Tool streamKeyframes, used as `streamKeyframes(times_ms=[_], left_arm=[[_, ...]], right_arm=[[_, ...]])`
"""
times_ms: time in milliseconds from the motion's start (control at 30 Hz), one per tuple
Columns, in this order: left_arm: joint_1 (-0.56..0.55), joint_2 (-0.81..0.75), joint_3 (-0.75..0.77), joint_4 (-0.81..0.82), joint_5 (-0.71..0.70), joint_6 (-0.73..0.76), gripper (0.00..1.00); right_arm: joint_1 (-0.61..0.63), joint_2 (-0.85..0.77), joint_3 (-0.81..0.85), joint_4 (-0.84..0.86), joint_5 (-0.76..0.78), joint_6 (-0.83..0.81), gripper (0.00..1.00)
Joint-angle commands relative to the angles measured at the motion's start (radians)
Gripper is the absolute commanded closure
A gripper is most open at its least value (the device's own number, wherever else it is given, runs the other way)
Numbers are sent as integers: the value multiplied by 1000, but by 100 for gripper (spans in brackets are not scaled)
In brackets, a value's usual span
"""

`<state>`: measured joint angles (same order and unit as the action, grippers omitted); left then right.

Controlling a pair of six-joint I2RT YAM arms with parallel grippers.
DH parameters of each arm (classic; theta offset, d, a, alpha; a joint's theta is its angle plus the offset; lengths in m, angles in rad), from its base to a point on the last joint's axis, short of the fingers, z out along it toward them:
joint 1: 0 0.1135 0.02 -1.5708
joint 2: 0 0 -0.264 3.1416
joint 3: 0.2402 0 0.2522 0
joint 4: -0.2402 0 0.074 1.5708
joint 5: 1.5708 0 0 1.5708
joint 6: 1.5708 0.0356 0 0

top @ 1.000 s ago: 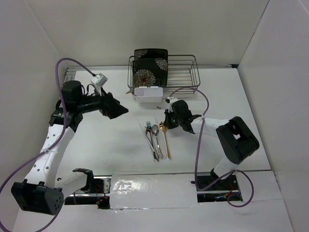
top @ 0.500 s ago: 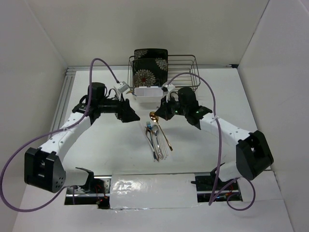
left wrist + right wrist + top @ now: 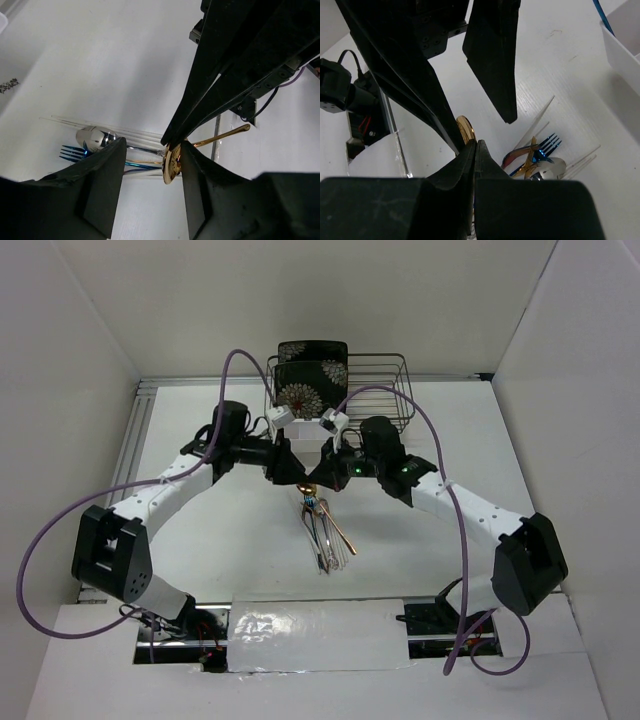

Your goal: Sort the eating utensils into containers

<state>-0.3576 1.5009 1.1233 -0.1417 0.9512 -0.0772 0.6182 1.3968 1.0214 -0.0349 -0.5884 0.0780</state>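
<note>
Right claw clenched on gold spoon, held above cutlery pile on counter. Left claw spread, fingers either side of the spoon's bowl.

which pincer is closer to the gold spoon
Right. The right pincer is shut on the gold spoon beside its bowl; the left pincer is open, one finger either side of that bowl.

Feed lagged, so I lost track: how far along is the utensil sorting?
Done: nothing I can confirm; the tub is mostly hidden. In hand: right claw pinches the gold spoon aloft, left claw open around its bowl. Left: fork, silver spoon and chopsticks on the table.
</note>
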Motion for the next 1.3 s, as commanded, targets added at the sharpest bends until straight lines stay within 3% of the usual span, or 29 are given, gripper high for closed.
streamKeyframes(times_ms=[0, 233, 333, 367, 500, 700, 800, 867, 967, 1067, 1167, 1267], left_arm=[[-11, 21, 43, 41, 23, 46, 47], [-15, 38, 43, 8, 47, 65, 64], [-17, 48, 47, -4, 66, 105, 80], [-17, 50, 50, -9, 67, 111, 92], [-17, 55, 52, -12, 67, 125, 100], [-14, 38, 30, -3, 40, 157, 100], [2, 21, 27, -2, 47, 186, 100], [37, 19, 33, -9, 81, 208, 100], [52, 16, 65, -45, 144, 229, 100], [57, 36, 90, -96, 144, 252, 90], [57, 38, 81, -93, 144, 246, 69], [59, 29, 70, -90, 114, 243, 62]], right_arm=[[12, -24, 55, 3, -4, -14, 100], [9, -41, 55, 3, 18, -9, 100], [11, -41, 55, 3, 27, -7, 100], [11, -42, 65, 3, 27, -6, 100], [11, -42, 65, -7, 45, 0, 100], [8, -65, 55, -37, 123, 11, 100], [8, -67, 55, -66, 134, 17, 90], [5, -79, 55, -66, 124, 16, 99], [3, -91, 46, -54, 85, 16, 100], [5, -90, 46, -45, 75, 22, 100], [3, -88, 46, -54, 84, 19, 100], [5, -96, 46, -54, 96, 16, 100]])
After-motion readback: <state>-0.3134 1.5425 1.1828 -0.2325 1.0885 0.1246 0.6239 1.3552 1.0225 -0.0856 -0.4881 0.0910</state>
